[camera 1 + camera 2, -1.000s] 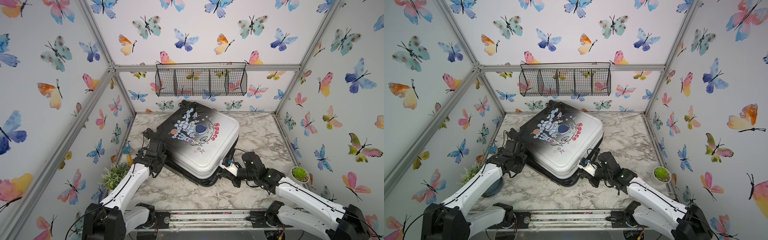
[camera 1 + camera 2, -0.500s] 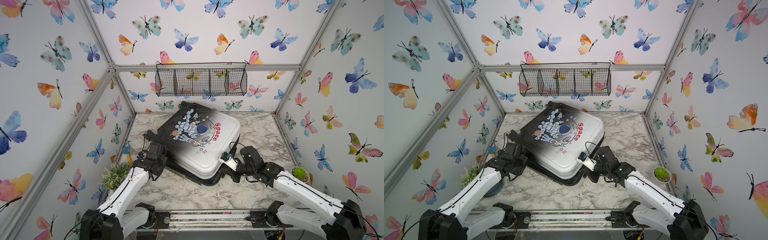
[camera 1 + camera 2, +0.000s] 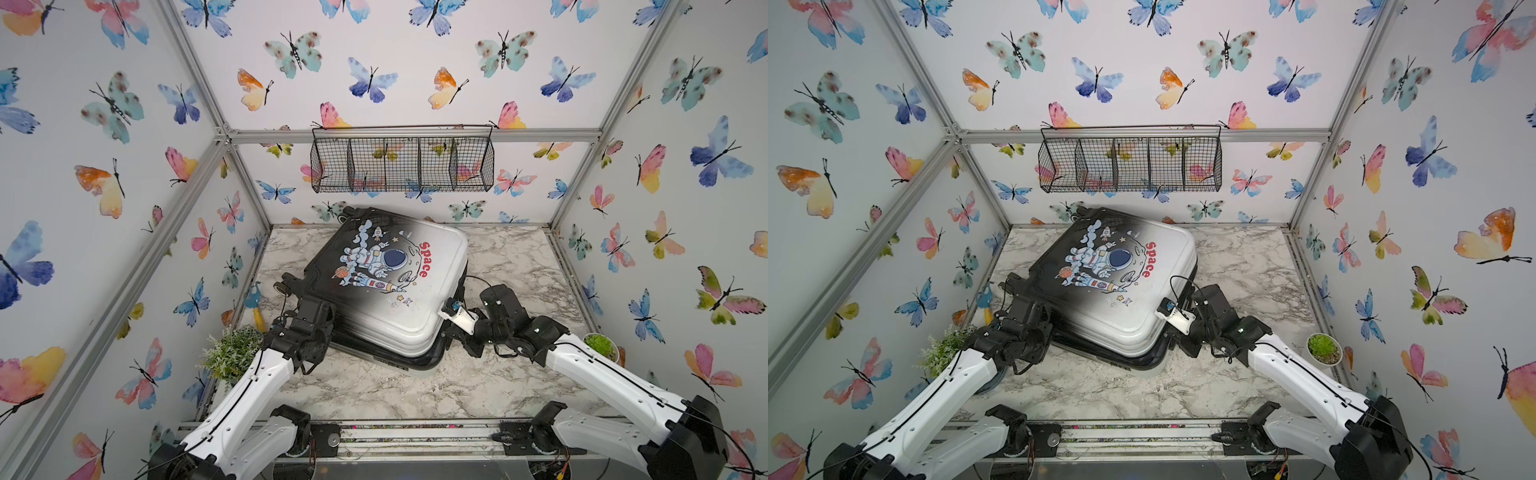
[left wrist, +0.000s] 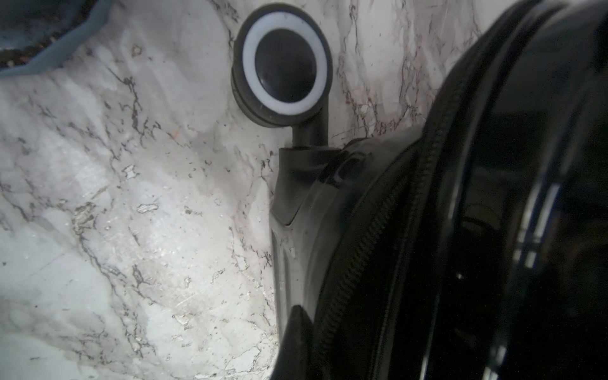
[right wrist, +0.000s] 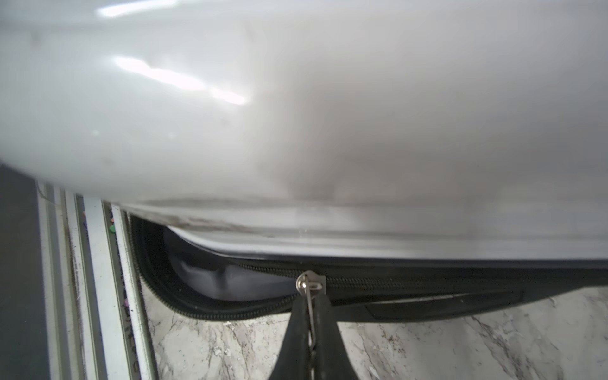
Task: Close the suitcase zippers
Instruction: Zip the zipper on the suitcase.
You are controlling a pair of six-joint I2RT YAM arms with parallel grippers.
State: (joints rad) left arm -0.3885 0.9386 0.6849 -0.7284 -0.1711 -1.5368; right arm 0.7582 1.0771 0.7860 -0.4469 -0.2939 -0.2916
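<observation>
1. The suitcase lies flat and askew on the marble tabletop, astronaut print up, between the two arms.
2. The right gripper is clenched on the metal zipper pull, whose tab runs down between its fingers.
3. On one side of the slider the zipper track is joined; on the other, the halves gape over grey lining.
4. The left gripper is clenched, its tip against the black shell just beside the zipper coil, near a wheel. I cannot tell whether it pinches anything.

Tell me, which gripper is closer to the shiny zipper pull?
Right. The right gripper pinches the zipper pull on the suitcase's white end; the left gripper is far off at the black end, by a wheel.
</observation>
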